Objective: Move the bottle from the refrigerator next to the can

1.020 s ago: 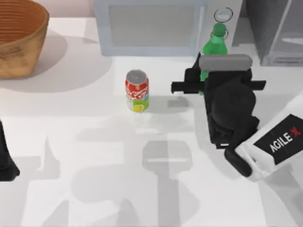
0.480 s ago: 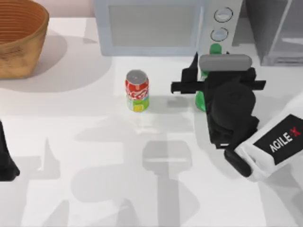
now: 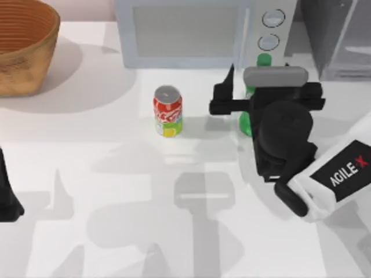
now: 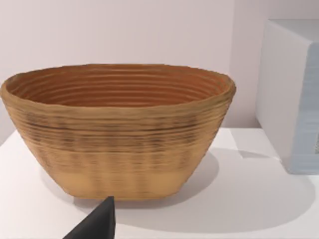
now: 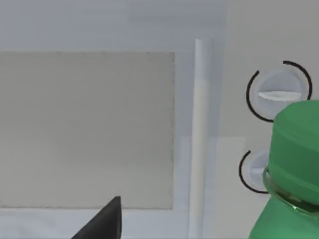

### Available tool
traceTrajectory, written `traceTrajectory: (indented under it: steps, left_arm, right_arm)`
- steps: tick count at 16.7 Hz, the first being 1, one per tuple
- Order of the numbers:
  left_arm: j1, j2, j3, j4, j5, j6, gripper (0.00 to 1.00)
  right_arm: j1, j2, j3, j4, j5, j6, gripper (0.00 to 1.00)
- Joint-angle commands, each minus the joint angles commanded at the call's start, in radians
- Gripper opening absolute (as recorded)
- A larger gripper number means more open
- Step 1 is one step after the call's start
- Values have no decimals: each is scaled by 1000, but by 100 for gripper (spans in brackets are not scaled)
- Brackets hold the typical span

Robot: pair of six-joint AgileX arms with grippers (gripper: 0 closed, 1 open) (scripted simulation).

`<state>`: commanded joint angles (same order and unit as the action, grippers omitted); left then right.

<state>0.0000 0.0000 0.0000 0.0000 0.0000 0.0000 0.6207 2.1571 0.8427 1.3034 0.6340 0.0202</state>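
The green bottle (image 3: pixel 248 119) stands upright on the table in front of the microwave, a short way right of the red can (image 3: pixel 168 110). My right gripper (image 3: pixel 253 87) is open around the bottle, its left finger (image 3: pixel 229 81) standing clear of the green body. In the right wrist view the bottle's cap (image 5: pixel 295 159) is close by and one dark fingertip (image 5: pixel 102 221) sits well apart from it. The grey refrigerator (image 3: pixel 342 40) is at the back right. My left gripper (image 3: pixel 8 200) is parked at the left edge, open.
A light-grey microwave (image 3: pixel 185 32) with two round knobs (image 3: pixel 272 18) stands at the back, just behind the bottle. A woven basket (image 3: pixel 23 46) sits at the back left, also seen as the basket (image 4: pixel 119 129) in the left wrist view. Free table lies in front of the can.
The bottle came down and a little nearer, onto the table right of the can. Then my right gripper's fingers spread apart and let go of it. The left arm stayed still.
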Motion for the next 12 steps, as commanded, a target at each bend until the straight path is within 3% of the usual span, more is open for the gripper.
traceTrajectory:
  steps: [12]
  left_arm:
    - [0,0,0,0,0,0,100]
  right_arm:
    - [53,-47,-106,56,53,1,100]
